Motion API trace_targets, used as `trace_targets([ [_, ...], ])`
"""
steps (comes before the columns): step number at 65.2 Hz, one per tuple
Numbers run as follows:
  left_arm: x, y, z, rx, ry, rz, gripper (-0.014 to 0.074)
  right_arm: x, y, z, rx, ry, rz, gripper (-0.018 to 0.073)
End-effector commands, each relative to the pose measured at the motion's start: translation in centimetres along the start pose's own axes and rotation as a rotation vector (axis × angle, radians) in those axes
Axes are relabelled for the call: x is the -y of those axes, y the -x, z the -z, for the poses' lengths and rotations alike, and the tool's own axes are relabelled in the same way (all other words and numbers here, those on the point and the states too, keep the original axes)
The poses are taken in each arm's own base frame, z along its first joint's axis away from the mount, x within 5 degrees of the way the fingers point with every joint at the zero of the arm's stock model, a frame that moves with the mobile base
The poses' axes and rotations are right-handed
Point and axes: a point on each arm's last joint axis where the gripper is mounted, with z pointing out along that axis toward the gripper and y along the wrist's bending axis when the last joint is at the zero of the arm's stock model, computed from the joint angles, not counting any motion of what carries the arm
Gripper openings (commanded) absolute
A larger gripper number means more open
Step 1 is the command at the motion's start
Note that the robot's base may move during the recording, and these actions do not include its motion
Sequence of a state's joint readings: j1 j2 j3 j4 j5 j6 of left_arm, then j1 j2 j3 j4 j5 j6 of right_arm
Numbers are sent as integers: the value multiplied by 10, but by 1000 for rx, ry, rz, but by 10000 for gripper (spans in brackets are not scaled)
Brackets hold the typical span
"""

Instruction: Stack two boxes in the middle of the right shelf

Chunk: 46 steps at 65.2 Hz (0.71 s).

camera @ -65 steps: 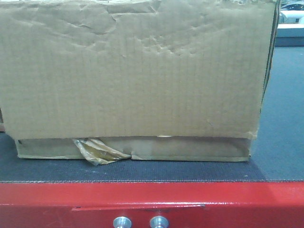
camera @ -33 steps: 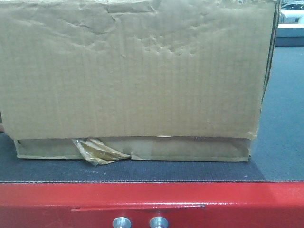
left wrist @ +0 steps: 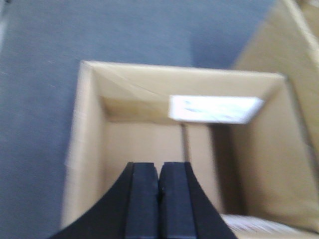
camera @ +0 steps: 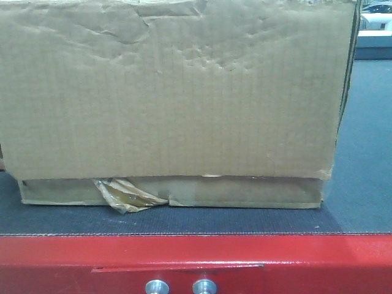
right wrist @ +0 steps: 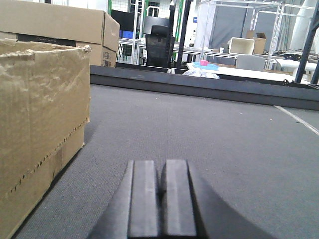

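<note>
The big box [camera: 171, 92] is sitting open with its flap folded down over its front, and it is resting on the grey mat [camera: 361, 184] just behind the red ledge [camera: 196, 257] with its two bolts [camera: 158, 286]. Compared with a second ago, the box is sitting in the same place in the front view. Over the last half second nothing is shifting at all. The tuft of tape [camera: 125, 195] is poking out of the box's front exactly as before. To me that reads as a box that is lying still, not one being carried.

Neither arm is holding it. The left gripper [left wrist: 159, 189] is hanging with its pads pressed together on nothing, above an open carton [left wrist: 149, 144] with a white label [left wrist: 214, 108] on its inner wall. I can't tell whether that carton is the same box. The right gripper [right wrist: 160, 199] is likewise closed and empty, low over the carpet [right wrist: 224, 139], with a crumpled cardboard side [right wrist: 40, 124] off to its left, well apart from it.

The steel shelf isn't showing in any view. So the stacking itself is not looking done, the box is lying on the mat by the red ledge, and I judge the move onto the shelf is not yet made.
</note>
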<state>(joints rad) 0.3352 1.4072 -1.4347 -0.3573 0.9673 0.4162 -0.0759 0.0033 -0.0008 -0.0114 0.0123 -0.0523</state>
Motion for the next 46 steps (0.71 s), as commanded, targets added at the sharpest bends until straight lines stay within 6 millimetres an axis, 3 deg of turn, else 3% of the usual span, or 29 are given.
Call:
trace_targets([
  [1, -14, 8, -1, 15, 5, 12, -111, 0, 2, 0, 24, -1, -2, -163],
  [6, -20, 11, -7, 12, 21, -42, -109, 0, 2, 0, 24, -1, -2, -163],
  [11, -24, 12, -16, 12, 34, -70, -53, 0, 2, 0, 24, -1, -2, -163],
  [23, -33, 8, -38, -46, 47, -74, 246, 0, 2, 0, 24, -1, -2, -163],
  [29, -38, 6, -53, -76, 39, -63, 340, 0, 2, 0, 24, -1, -2, -163],
  [46, -51, -6, -98, -177, 10, -30, 309, 0, 2, 0, 24, -1, -2, -163],
])
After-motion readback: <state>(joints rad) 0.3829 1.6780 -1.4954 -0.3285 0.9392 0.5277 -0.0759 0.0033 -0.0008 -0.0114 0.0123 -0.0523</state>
